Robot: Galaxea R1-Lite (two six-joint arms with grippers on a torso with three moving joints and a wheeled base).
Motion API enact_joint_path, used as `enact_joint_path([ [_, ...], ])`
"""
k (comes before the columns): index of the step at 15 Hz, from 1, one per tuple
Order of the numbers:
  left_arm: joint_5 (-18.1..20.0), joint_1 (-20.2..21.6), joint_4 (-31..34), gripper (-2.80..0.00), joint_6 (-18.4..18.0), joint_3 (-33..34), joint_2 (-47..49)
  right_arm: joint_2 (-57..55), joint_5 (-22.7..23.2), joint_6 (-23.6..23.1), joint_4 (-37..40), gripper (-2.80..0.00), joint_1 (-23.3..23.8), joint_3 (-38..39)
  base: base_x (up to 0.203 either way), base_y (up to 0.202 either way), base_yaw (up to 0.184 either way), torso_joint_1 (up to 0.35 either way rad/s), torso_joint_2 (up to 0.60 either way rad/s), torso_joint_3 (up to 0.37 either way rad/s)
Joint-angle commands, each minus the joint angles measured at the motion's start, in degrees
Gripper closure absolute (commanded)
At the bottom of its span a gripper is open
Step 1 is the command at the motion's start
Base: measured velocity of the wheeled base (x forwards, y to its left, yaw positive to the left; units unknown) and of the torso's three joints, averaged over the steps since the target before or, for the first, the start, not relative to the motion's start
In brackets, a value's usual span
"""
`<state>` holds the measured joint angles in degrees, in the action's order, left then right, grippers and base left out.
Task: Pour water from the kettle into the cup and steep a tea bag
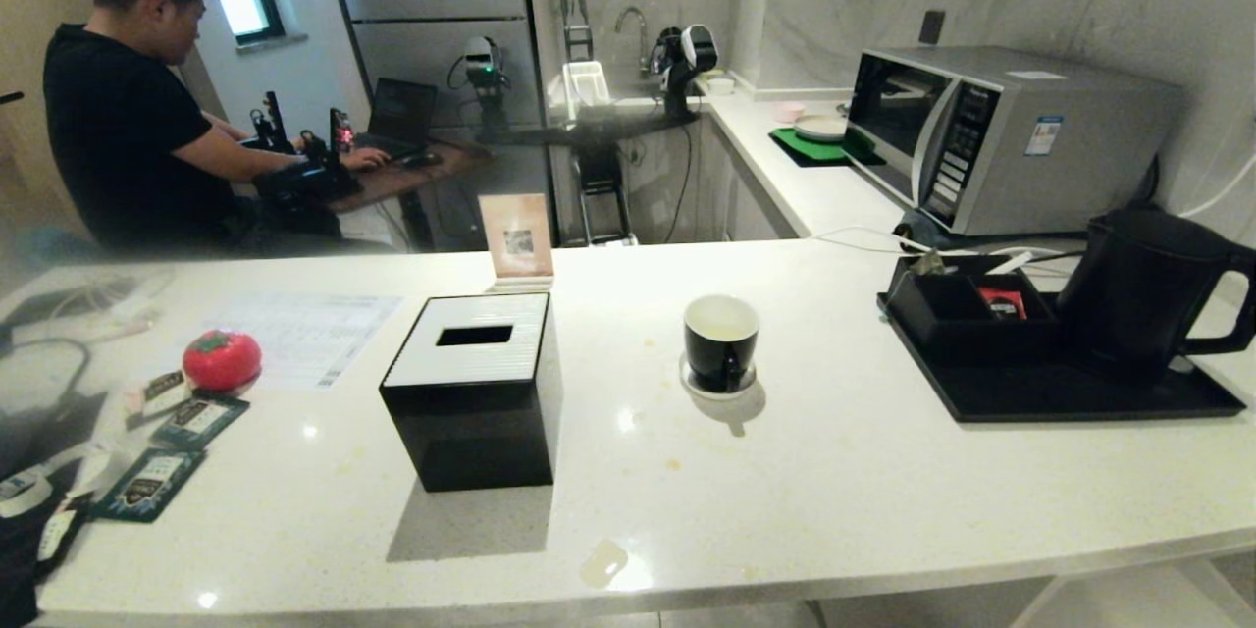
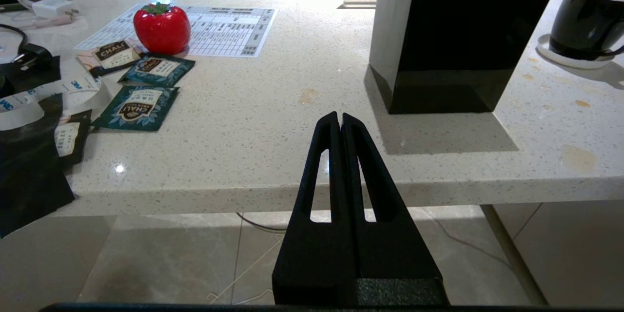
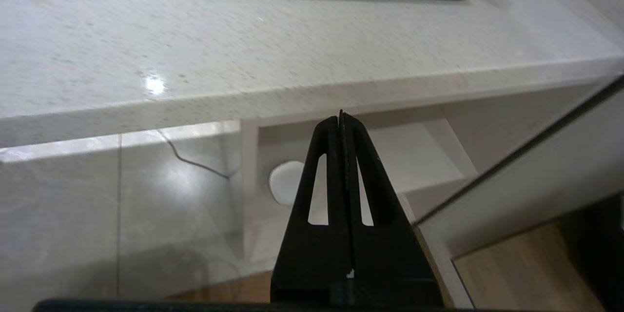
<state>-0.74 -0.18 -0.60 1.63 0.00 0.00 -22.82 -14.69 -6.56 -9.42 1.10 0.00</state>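
Both hands closed, empty: left hand (image 2: 341, 118), right hand (image 3: 341, 116) below table (image 1: 834, 500) edge. Risk: matte black tapered kettle (image 1: 1143, 289) tipping; glossy black cup (image 1: 721, 341) overshoot.

There is one tall matte black kettle (image 1: 1138, 289) on one flat black tray (image 1: 1070, 397). There is one shiny black cup (image 1: 721, 339) on one small round white saucer (image 1: 719, 388). One square black tissue box (image 1: 476, 392) stands nearby. One round red tomato toy (image 2: 162, 28) sits by two dark teal tea packets (image 2: 137, 108). One silver microwave (image 1: 1001, 137) stands behind.
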Motion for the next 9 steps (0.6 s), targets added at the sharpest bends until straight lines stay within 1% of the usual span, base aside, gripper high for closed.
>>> enact_joint_path([
  [1, 0.0, 0.0, 0.0, 0.0, 0.0, 0.0, 0.1, 1.3, 0.3, 0.1, 0.0, 0.0, -0.1, 0.0, 0.0, 0.0, 0.0, 0.0, 0.0, 0.0],
  [6, 0.0, 0.0, 0.0, 0.0, 0.0, 0.0, 0.1, 6.8, 6.1, 0.1, 1.4, 0.0, -0.6, 0.0, 0.0, 0.0, 0.0, 0.0, 0.0, 0.0],
  [9, 0.0, 0.0, 0.0, 0.0, 0.0, 0.0, 0.1, 14.6, 10.5, 0.1, 6.2, 0.0, -0.7, -0.2, 0.0, 0.0, 0.0, 0.0, 0.0, 0.0],
])
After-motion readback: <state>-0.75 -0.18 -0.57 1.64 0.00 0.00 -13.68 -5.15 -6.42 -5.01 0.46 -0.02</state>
